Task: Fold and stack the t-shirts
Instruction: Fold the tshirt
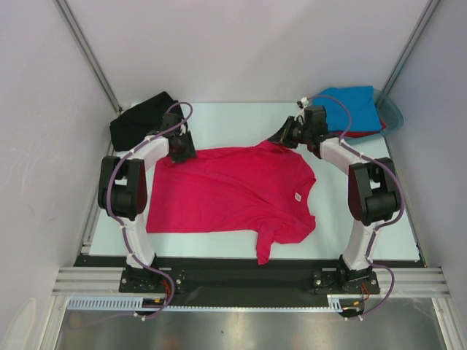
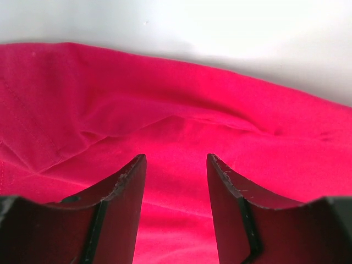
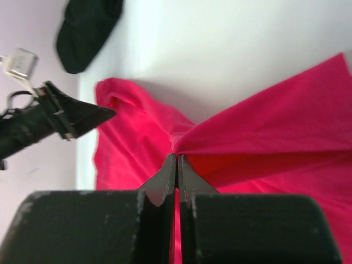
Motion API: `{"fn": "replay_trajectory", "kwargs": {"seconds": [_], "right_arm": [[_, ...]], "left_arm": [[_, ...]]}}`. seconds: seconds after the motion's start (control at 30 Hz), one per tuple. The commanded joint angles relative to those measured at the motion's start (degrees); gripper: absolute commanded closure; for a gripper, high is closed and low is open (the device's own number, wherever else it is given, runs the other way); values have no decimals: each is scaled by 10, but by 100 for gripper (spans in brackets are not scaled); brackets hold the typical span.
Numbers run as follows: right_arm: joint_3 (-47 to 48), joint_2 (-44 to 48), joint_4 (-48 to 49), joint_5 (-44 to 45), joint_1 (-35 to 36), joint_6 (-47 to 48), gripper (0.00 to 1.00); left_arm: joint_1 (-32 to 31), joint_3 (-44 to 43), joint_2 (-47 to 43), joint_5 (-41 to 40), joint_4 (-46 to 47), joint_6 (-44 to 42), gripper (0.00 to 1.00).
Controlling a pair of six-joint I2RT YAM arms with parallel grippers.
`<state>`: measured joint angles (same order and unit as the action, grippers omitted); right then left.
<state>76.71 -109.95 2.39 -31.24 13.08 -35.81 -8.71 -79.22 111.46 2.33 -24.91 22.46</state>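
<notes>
Fold starting: right claw (image 3: 176, 164) pinches crimson-pink t-shirt (image 1: 233, 195) at its far edge. Left claw (image 2: 176, 165), half-spread over the cloth, should grip next.

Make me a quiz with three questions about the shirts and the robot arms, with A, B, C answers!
1. Where is the black shirt? A far left corner of the table; B near right corner; C middle.
2. What colour is the top shirt at the teal tub? A green; B blue; C yellow.
3. What is the right gripper doing? A standing wide open; B holding a cup; C pinching the pink shirt.
Answers: A, it lies bunched far left; B, blue cloth lies uppermost; C, its fingers meet on a pinch of cloth.
</notes>
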Motion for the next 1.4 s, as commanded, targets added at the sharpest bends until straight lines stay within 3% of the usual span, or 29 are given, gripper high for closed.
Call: {"fn": "replay_trajectory", "kwargs": {"seconds": [0.0,0.2,0.33,0.5,0.7,0.8,0.83,0.9,0.93,1.03,1.17,1.37], "right_arm": [[-1,46,-87,107,15,63,100],[-5,57,-133,152,40,73,100],[-16,49,-146,129,55,67,95],[-59,62,-177,92,71,46,100],[-112,119,-228,159,126,37,100],[-136,154,-272,231,163,32,95],[-144,164,-281,247,171,29,88],[-166,204,-288,311,190,22,65],[-169,217,-290,386,193,22,46],[-163,236,-280,481,181,47,30],[-112,186,-272,499,124,90,29],[-39,71,-215,386,71,123,34]], "left_arm": [[-1,-4,-18,16,13,1,47],[-7,-6,-15,22,11,1,46],[-10,-7,-14,22,11,1,46],[-9,-9,-13,17,6,0,46],[-10,-14,-11,12,1,0,46],[-10,-14,-9,10,-1,0,46],[-10,-13,-9,10,-1,0,46],[-10,-9,-12,10,0,0,46],[-10,-8,-12,10,1,0,46],[-13,-6,-15,13,3,2,46],[-19,-6,-19,15,1,2,46],[-27,6,-31,17,6,5,46]]}}
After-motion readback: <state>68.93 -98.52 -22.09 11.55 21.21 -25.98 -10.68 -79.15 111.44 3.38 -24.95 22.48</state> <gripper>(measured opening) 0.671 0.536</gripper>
